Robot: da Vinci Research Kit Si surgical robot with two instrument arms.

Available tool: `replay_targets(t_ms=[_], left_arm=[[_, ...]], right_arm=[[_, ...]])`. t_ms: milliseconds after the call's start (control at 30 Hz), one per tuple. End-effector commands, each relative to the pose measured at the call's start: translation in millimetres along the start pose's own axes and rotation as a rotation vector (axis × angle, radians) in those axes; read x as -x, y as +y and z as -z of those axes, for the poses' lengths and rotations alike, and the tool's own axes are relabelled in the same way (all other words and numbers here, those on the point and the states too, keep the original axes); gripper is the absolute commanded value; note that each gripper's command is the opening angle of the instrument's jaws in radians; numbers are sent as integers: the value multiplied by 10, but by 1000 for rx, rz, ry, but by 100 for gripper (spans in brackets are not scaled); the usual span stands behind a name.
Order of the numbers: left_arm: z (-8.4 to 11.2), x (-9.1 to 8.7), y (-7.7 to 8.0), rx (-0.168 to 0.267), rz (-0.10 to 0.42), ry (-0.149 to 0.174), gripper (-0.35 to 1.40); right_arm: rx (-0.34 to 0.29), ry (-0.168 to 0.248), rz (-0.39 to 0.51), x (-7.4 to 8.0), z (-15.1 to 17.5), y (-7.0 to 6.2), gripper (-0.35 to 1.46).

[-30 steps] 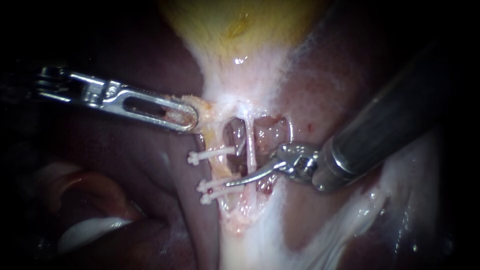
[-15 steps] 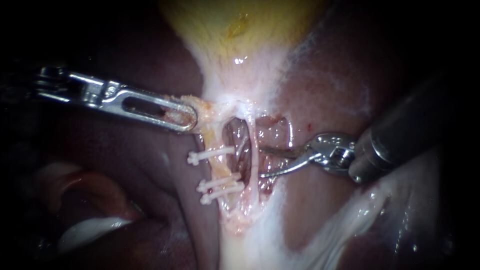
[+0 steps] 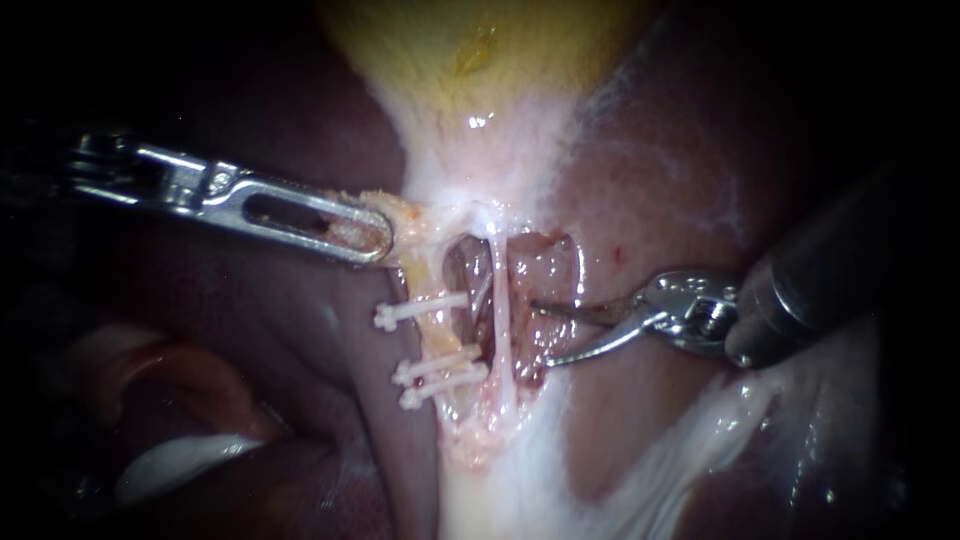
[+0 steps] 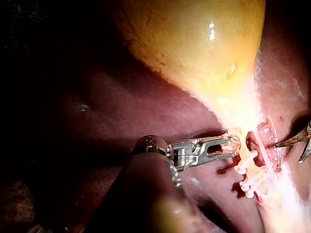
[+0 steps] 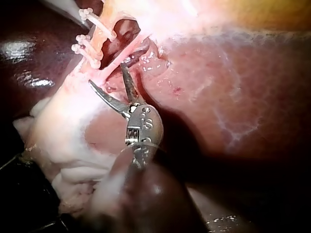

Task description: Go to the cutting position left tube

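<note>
Across the endoscope view, the liver (image 3: 690, 170) is seen as the dark red bed, with the yellow gallbladder (image 3: 480, 50) laid over it at the top and narrowed into a pale neck. From the left, the left instrument (image 3: 368, 238) is seen entering. Its jaws are pressed together on a tissue fold (image 3: 402, 215) beside that neck, and the fold is pulled sideways so the window below is opened up. From the right, the right instrument (image 3: 542, 334) is seen entering. Its two thin curved jaws are spread to a moderate gap and nothing is held between them. Contact of the tips with the raw tissue beneath cannot be confirmed. Two strands are exposed in the window: the left tube (image 3: 433, 335), yellowish and clipped, and the right tube (image 3: 500, 320), a thin white strand. Three clips are set across the left tube: upper clip (image 3: 425, 308) alone, lower clips (image 3: 440, 364) as a close pair, a bare stretch left between. Progress, as judged: approach not finished. The spread jaws are placed beyond the right tube, near it but apart from the left tube. Left to do, as judged: jaws to be carried past the white strand and set astride the bare stretch between the clips, with neither strand nor clip caught.
</note>
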Motion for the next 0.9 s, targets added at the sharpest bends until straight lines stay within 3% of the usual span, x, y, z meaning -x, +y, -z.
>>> replay_targets(t_ms=[33,367,900], left_arm=[[0,0,0,0,0,0,-35],[0,-1,-3,1,1,-1,-35],[0,-4,-15,-3,2,-9,-35]], right_arm=[[0,0,-1,-1,-2,-1,120],[-4,-2,3,-10,-28,4,120],[-12,-26,12,-4,-69,20,120]])
